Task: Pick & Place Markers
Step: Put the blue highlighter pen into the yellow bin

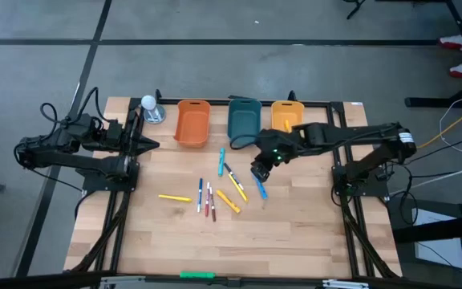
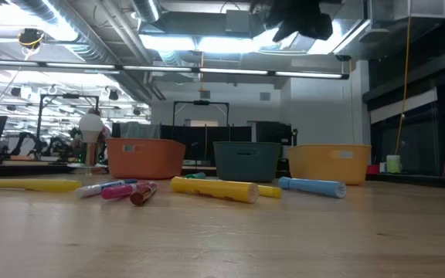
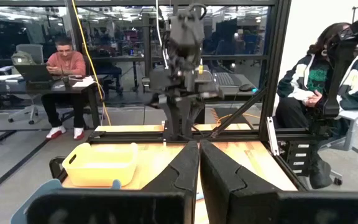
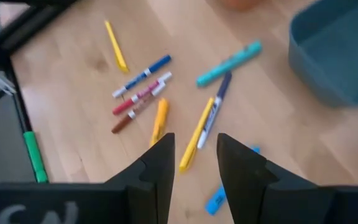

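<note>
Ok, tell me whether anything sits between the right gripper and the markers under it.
Nothing visible does. The right gripper hangs open above the scattered markers, with bare wood and open air between. The yellow marker and the blue marker lie just ahead of its fingers, uncovered. The teal bin stands off to one side.

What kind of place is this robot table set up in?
Probably a robotics lab or shared workshop: exposed ceiling ducts, a person working at a desk, and the wooden table on a bare concrete floor.
</note>
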